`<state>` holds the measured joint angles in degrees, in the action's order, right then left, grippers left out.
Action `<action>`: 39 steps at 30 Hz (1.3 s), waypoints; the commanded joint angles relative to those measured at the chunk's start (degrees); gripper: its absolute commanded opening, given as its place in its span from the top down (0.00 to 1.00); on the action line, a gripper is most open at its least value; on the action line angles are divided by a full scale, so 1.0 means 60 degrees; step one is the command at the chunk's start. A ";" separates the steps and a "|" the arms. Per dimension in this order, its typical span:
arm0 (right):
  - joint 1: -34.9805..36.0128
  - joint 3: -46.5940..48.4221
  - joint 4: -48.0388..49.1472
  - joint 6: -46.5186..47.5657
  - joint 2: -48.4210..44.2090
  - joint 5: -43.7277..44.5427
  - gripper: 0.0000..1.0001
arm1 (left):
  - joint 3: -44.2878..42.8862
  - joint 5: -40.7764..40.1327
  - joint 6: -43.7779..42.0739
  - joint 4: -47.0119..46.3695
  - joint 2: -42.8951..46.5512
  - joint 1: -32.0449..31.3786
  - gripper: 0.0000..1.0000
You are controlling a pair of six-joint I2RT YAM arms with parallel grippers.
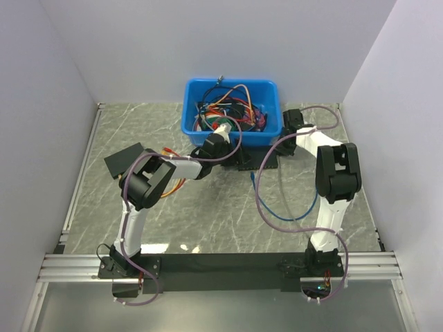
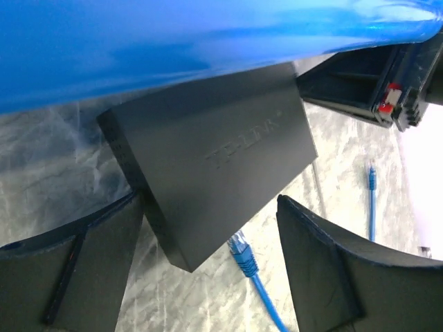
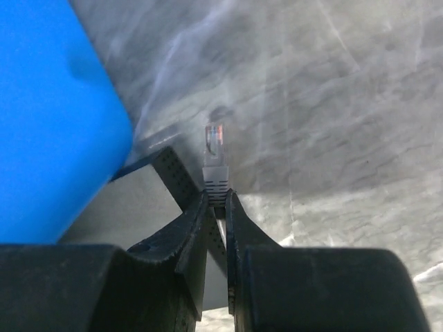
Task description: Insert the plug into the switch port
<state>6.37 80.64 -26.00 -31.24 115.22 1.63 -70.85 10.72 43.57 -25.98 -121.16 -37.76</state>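
The black switch [image 2: 214,152] lies flat against the blue bin, and its corner reaches between the wide-open fingers of my left gripper [image 2: 208,204], which do not touch it. No port shows on the sides facing me. From above, the switch [image 1: 243,159] sits between my left gripper [image 1: 227,149] and right gripper [image 1: 280,146]. My right gripper [image 3: 216,196] is shut on the boot of the plug [image 3: 214,142]. Its clear tip sticks out ahead, beside a black perforated edge [image 3: 173,176]. The blue cable [image 1: 284,216] loops over the table to a loose second plug [image 2: 242,252] near the switch corner.
The blue bin [image 1: 190,124], full of tangled cables, stands at the back centre, close above the switch. A second flat black box [image 1: 124,160] lies at the left. White walls close in the marble table on three sides.
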 commanded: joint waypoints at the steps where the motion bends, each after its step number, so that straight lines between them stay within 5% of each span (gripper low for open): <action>1: 0.1076 -0.0592 -0.0019 0.0301 -0.0393 -0.1208 1.00 | -0.0277 0.0278 -0.0128 -0.0489 -0.0123 -0.0211 0.18; 11: 0.2394 -0.2555 0.1007 -0.0446 -0.1521 -0.1839 1.00 | 0.1069 0.0352 0.0208 -0.1338 0.0783 -0.1001 0.19; 21: 0.3786 -0.3216 0.1520 -0.1017 -0.1874 -0.1531 1.00 | 0.5165 -0.0672 0.1555 -0.2643 0.3053 -0.1632 0.21; 29: 0.5016 -0.2236 0.1608 -0.1223 -0.1230 -0.1399 1.00 | 0.8185 -0.2254 0.2346 -0.1325 0.6127 -0.1661 0.20; 39: 0.5867 -0.1165 0.2106 -0.0478 -0.0907 -0.1676 1.00 | 0.9172 -0.3148 0.2816 0.0328 0.8342 -0.1822 0.18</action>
<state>37.17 70.81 -16.75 -33.08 109.49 3.68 -15.53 -9.93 57.32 -26.68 -72.62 -47.62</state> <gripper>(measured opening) 0.174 0.816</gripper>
